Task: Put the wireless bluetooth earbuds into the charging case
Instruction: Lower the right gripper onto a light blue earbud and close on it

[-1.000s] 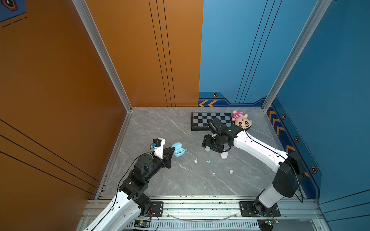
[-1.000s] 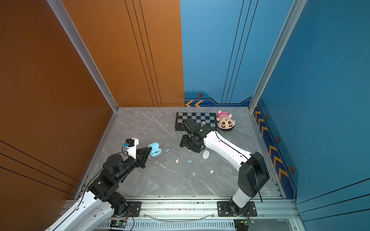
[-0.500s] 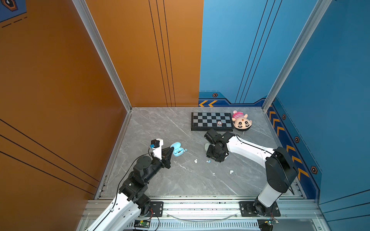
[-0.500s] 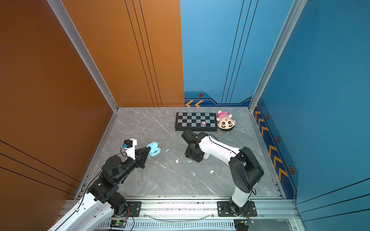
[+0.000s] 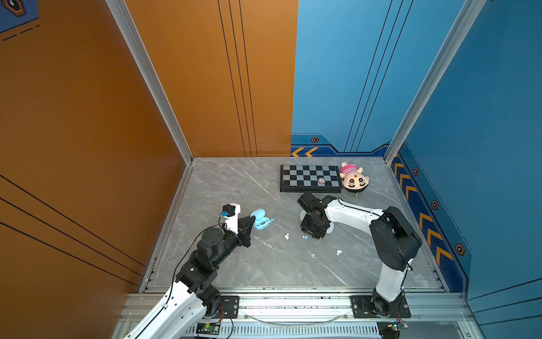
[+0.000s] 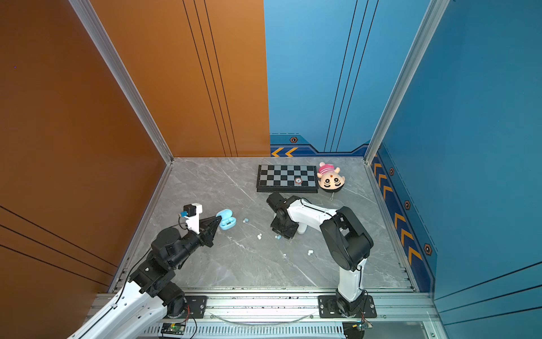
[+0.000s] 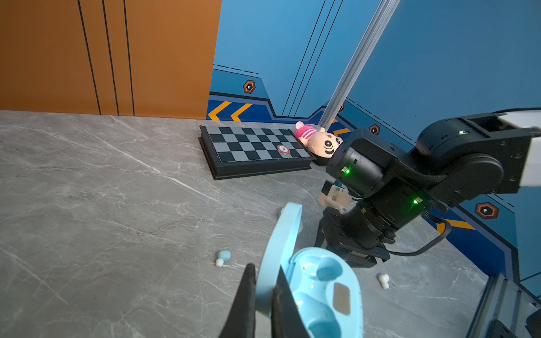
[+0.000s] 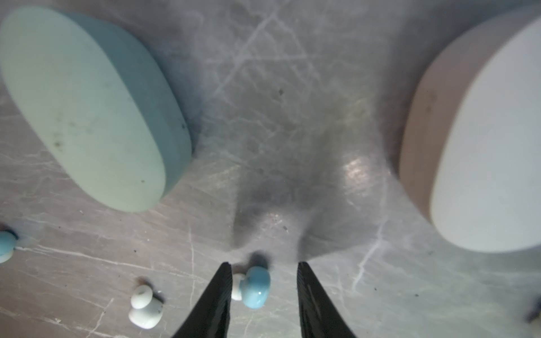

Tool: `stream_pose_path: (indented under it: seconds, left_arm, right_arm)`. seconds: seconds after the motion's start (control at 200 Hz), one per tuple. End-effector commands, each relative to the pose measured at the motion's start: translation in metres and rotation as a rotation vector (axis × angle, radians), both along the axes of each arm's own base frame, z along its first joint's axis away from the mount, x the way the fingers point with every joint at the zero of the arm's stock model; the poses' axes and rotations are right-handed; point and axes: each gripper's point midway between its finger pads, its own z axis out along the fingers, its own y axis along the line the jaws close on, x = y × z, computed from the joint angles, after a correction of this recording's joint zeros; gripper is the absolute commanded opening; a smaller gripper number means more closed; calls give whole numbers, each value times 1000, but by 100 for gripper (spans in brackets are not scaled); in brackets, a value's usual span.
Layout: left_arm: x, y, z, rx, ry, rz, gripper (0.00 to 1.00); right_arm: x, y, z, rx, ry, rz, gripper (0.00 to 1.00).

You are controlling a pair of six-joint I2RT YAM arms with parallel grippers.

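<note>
An open pale blue charging case (image 5: 262, 218) (image 6: 227, 219) (image 7: 322, 286) is held up above the grey table, both wells empty. My left gripper (image 5: 251, 219) (image 7: 265, 281) is shut on its raised lid (image 7: 281, 243). My right gripper (image 5: 312, 234) (image 8: 264, 264) points down at the table and is open, straddling a pale blue earbud (image 8: 254, 288). The bud's white tip touches one finger; the other finger stands apart from it. More earbuds lie loose: a white one (image 5: 286, 235) (image 8: 145, 307), a blue one (image 5: 272, 219) (image 7: 224, 256) and a white one (image 5: 338, 252).
A shut pale green case (image 8: 87, 108) and a shut white case (image 8: 483, 146) (image 5: 330, 229) flank my right gripper. A chessboard (image 5: 311, 177) and a plush toy (image 5: 353, 179) lie at the back. Walls enclose the table on three sides.
My right gripper has come toward the front, dropped over the blue earbud, and its jaws have narrowed. The left gripper keeps its hold on the lid, barely shifted.
</note>
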Motion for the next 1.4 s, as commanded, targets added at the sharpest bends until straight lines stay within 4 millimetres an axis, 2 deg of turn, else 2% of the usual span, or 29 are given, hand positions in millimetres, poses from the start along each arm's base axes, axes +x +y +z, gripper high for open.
stream_pose_path:
  seconds: [0.0,0.29,0.546,0.571,0.721,1.026,1.216,1.396]
  left_arm:
    - [1,1,10,-15,-32,10,0]
    - [0,3,9,-17,-35,18,0]
    - [0,3,10,-17,-38,18,0]
    - [0,3,10,-17,-39,21,0]
    - [-1,5,11,-19,-48,28,0]
    - [-3,6,12,-18,-58,33,0]
    - [-3,6,12,-15,-57,31,0]
    - [-1,3,12,-7,-51,25,0]
  right_arm:
    - [3,7,0,15,1,-21,37]
    - [-3,5,-6,-9,10,-31,28]
    - [-8,0,-11,-33,17,-61,28]
    - [-15,8,-12,-34,17,-35,28]
    - [-19,8,-15,-51,19,-36,28]
    - [-17,4,-19,-70,16,-33,26]
    - [-8,9,-6,-38,-9,35,33]
    - [-14,19,15,15,-15,217,43]
